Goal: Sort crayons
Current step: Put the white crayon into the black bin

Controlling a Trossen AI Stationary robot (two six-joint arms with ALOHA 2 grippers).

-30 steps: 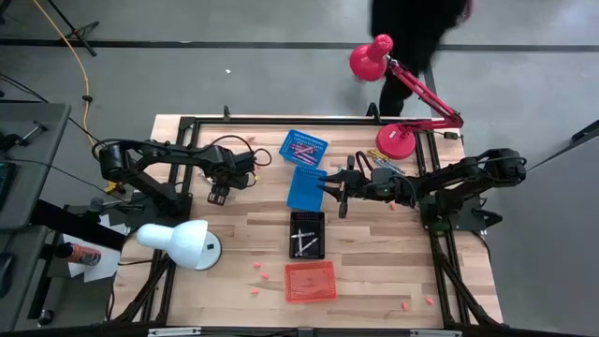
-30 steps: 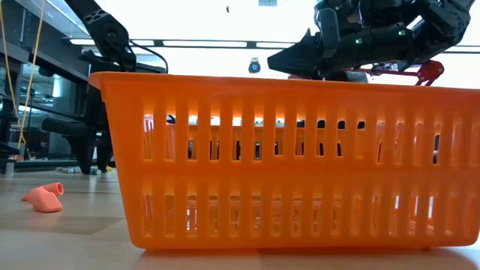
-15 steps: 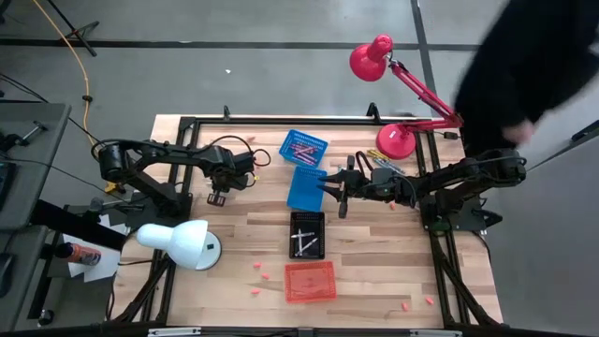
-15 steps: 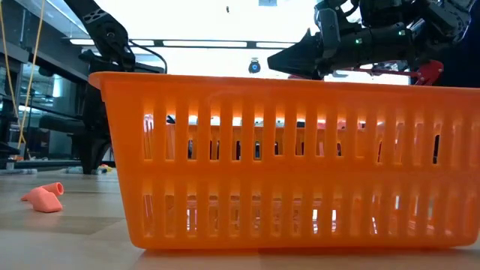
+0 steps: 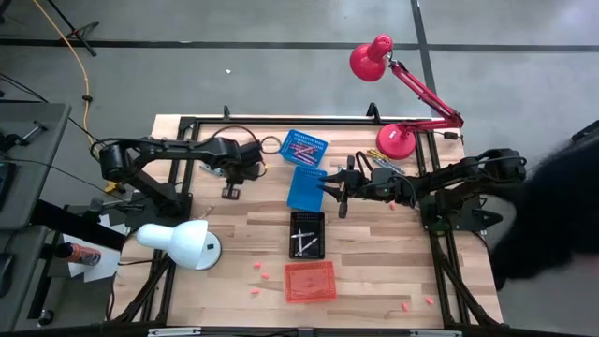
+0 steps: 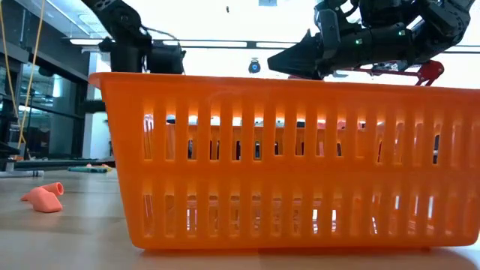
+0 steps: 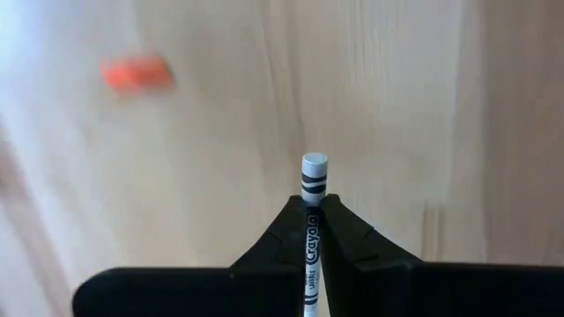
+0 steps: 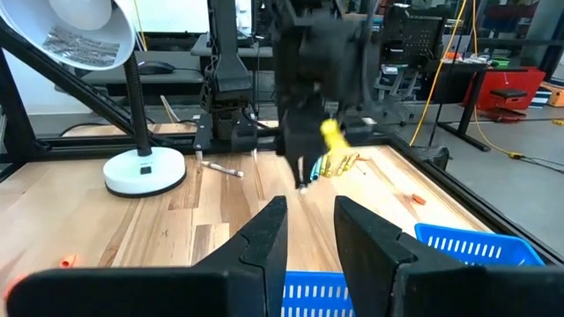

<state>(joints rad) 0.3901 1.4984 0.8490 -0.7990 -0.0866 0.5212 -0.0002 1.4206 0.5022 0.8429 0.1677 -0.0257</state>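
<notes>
My left gripper (image 5: 229,190) hangs over the table's left half, pointing down, shut on a white crayon (image 7: 315,172) with black bands. My right gripper (image 5: 340,190) stands level over the right edge of a blue basket (image 5: 306,187). Its fingers are open with nothing between them (image 8: 310,231). A second blue basket (image 5: 304,147) holds pink crayons. A black basket (image 5: 307,234) holds pale ones. The orange basket (image 5: 310,281) stands nearest the table's front edge. A loose crayon (image 5: 208,212) lies flat on the wood near the white lamp. My left gripper pinches the white crayon's paper-wrapped shaft (image 7: 311,242) between its two fingers, which come from above and point down. The crayon runs along the fingers, and its flat banded end (image 7: 315,165) sticks out past the fingertips. It hangs upright, clear of the wood.
A white lamp (image 5: 182,241) stands at the front left and a red lamp (image 5: 398,140) at the far right. Small pink bits (image 5: 259,271) lie around the orange basket (image 6: 285,157). A dark-clothed person (image 5: 552,215) is beside the table's right edge.
My left gripper has risen from the wood and shifted toward the table's right edge, carrying the white crayon clear. The person has walked from beyond the far edge round to the right side. My right gripper has kept still.
</notes>
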